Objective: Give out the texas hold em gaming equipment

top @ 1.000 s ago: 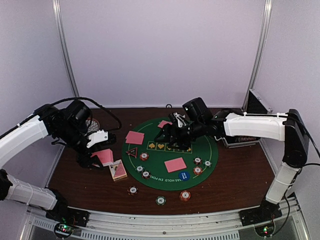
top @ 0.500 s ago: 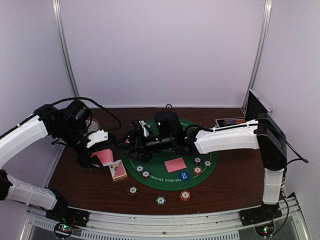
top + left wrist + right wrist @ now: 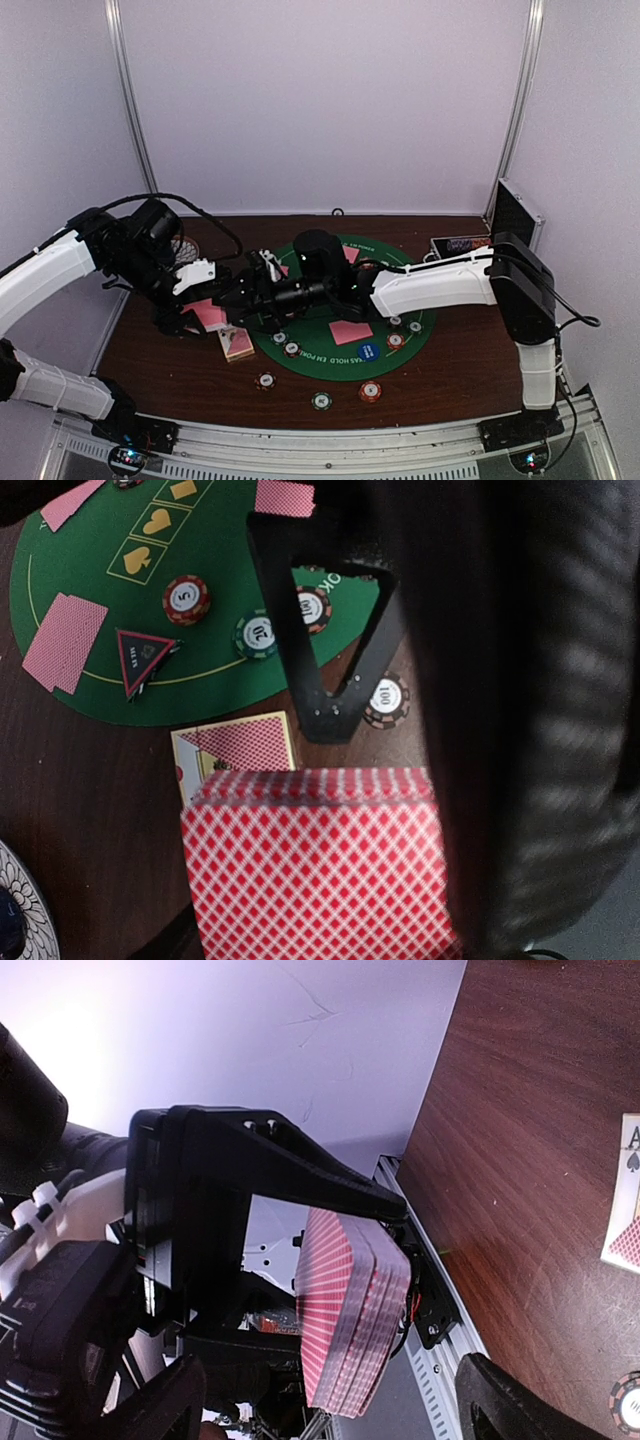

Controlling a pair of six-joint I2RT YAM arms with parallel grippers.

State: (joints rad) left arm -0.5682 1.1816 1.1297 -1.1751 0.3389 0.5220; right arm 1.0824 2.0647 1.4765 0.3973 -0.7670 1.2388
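My left gripper (image 3: 203,312) is shut on a deck of pink-backed cards (image 3: 318,865) and holds it above the table's left side. My right gripper (image 3: 226,296) reaches across the mat to that deck. It is open and empty, its dark fingertips (image 3: 515,1400) spread either side of the deck (image 3: 350,1310), not touching it. Single pink-backed cards (image 3: 350,330) lie on the green mat (image 3: 400,285), with another at the back (image 3: 351,253). Striped chips lie on the mat (image 3: 395,341) and on the wood in front (image 3: 370,391). Chips marked 5 (image 3: 186,598) and 100 (image 3: 388,698) show in the left wrist view.
A card box with a pink back (image 3: 237,343) lies on the wood just below the deck. A triangular marker (image 3: 140,658) sits on the mat's left edge. A black-and-silver case (image 3: 497,228) stands open at the back right. An ace (image 3: 625,1210) is printed on the card box.
My right arm has swung left across the mat, from the back right to the deck in my left gripper. The left arm and deck have stayed put.
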